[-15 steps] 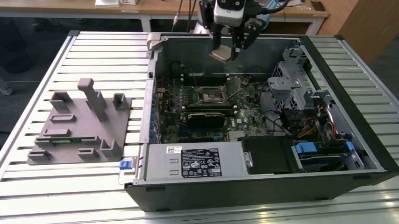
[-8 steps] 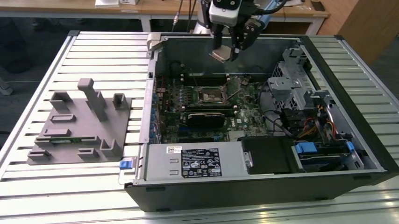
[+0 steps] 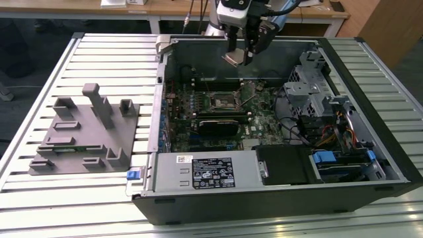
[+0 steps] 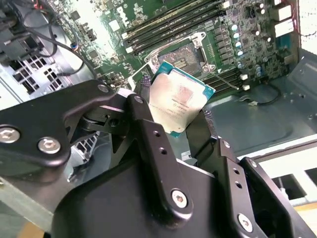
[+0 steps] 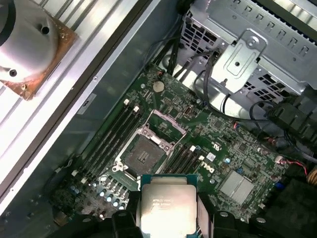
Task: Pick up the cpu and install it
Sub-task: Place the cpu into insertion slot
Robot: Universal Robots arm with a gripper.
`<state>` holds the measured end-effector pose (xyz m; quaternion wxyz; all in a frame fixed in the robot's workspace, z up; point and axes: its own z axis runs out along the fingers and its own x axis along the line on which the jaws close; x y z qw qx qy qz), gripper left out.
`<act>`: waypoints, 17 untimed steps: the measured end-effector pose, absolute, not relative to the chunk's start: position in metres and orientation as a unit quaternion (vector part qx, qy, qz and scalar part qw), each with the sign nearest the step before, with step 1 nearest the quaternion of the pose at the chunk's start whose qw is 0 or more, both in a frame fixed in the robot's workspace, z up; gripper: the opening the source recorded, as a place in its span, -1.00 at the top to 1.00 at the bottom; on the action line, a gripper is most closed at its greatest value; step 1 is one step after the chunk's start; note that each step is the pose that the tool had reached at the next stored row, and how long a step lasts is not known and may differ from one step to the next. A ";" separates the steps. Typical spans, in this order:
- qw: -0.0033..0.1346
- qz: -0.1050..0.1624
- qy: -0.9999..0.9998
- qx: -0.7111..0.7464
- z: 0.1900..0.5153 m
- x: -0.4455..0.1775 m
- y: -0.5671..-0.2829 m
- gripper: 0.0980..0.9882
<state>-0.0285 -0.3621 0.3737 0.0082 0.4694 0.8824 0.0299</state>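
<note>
So in the exterior view the gripper (image 3: 238, 58) hangs over the back wall of the open computer case (image 3: 370, 163) with the cpu (image 3: 233, 59) pinched at its tip. The empty-looking socket (image 3: 223, 100) sits on the motherboard at roughly 6 o'clock from it, well apart and lower down. My guess is the chip rides high like that to clear the case wall and the board parts. The grey tray (image 3: 79, 134) lies on the slatted table (image 3: 39, 198) out at 9 o'clock of the case, and I can't tell what's in its pockets. The chip here is just a pale speck between dark fingers. The second wrist view is much plainer: the fingers (image 4: 148, 129) are closed on two opposite edges of the cpu (image 4: 181, 99), silvery top facing the camera, tilted rather than level with the board. An edge grip makes sense to me, since it keeps the underside free. That underside is hidden, and the socket (image 4: 190, 55) beyond is partly covered by the chip. In the first wrist view the cpu (image 5: 168, 206) floats near the socket (image 5: 146, 156) but clear of it. Its near edge is cut off, and the socket's contacts are too fine to judge.
</note>
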 end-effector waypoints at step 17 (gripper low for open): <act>0.011 0.029 0.840 0.541 0.373 -0.029 -0.362 0.00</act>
